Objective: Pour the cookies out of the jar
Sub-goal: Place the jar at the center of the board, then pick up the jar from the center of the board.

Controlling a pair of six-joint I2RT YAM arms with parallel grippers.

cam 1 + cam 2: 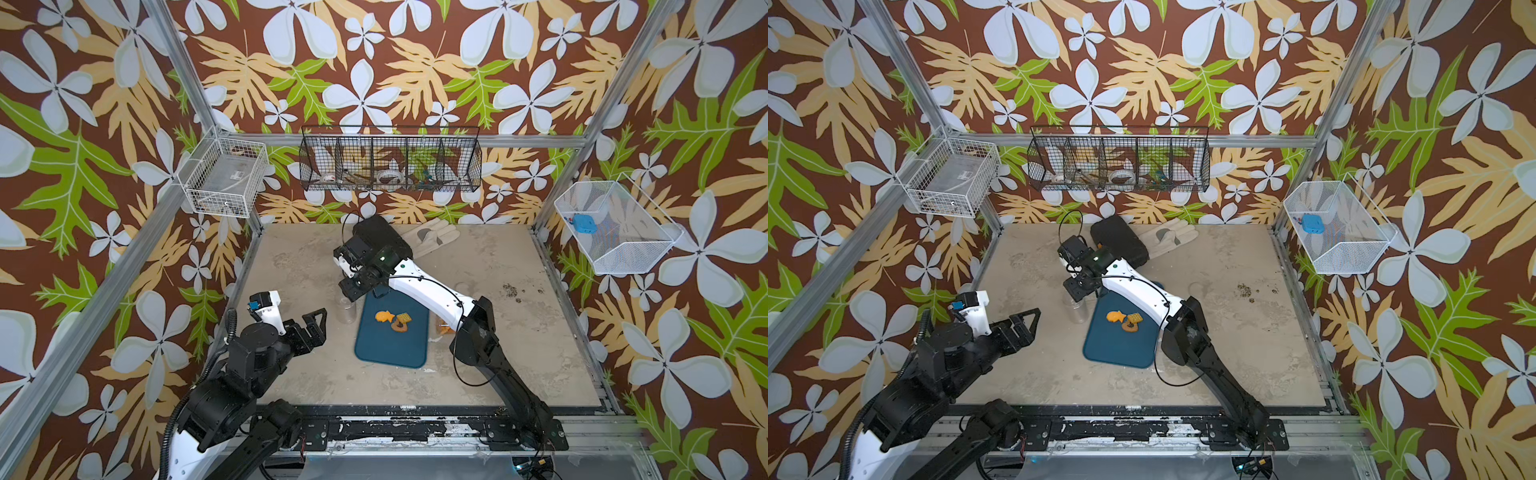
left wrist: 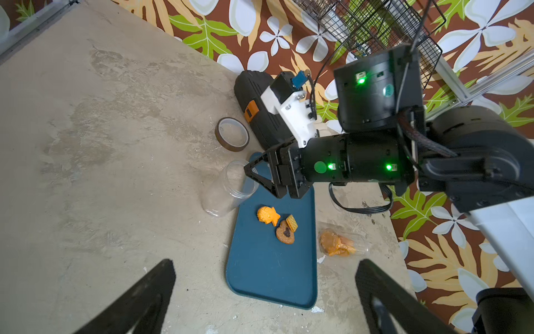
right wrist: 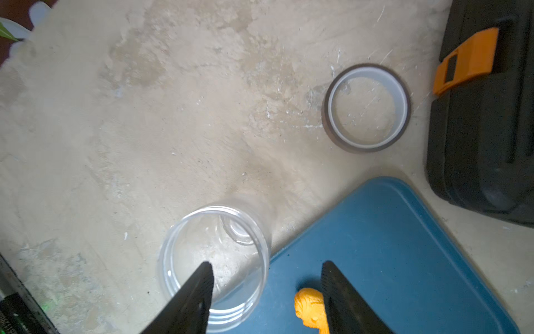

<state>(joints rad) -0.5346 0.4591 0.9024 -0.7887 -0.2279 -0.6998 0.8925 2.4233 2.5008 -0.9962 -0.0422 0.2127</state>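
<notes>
the worn beige table (image 1: 498,353) carries the blue tray (image 1: 390,349) near its middle, and the clear jar (image 3: 213,254) stands upright on the table just beside the tray's edge, mouth up and visibly empty. three of the cookies (image 1: 384,317) lie close together on the tray: an orange fish shape, a ridged rectangle and a brown heart. on the table off the tray's other long side lies a second clear container (image 2: 338,243), on its side with more orange biscuits inside. the right gripper (image 3: 267,263) hovers over the jar with its jaws spread, one finger above the jar's mouth and the other above the tray, so the rim sits between them; it pinches nothing. the left gripper (image 2: 265,263) hangs well back from the tray, spread wide and empty. judging from this, the pour from this jar is done and the step in hand is letting go of it. the next move calls for lifting the right arm straight up and clear, so neither finger catches the rim and tips the light jar. whether the second container also needs emptying i cannot tell.
</notes>
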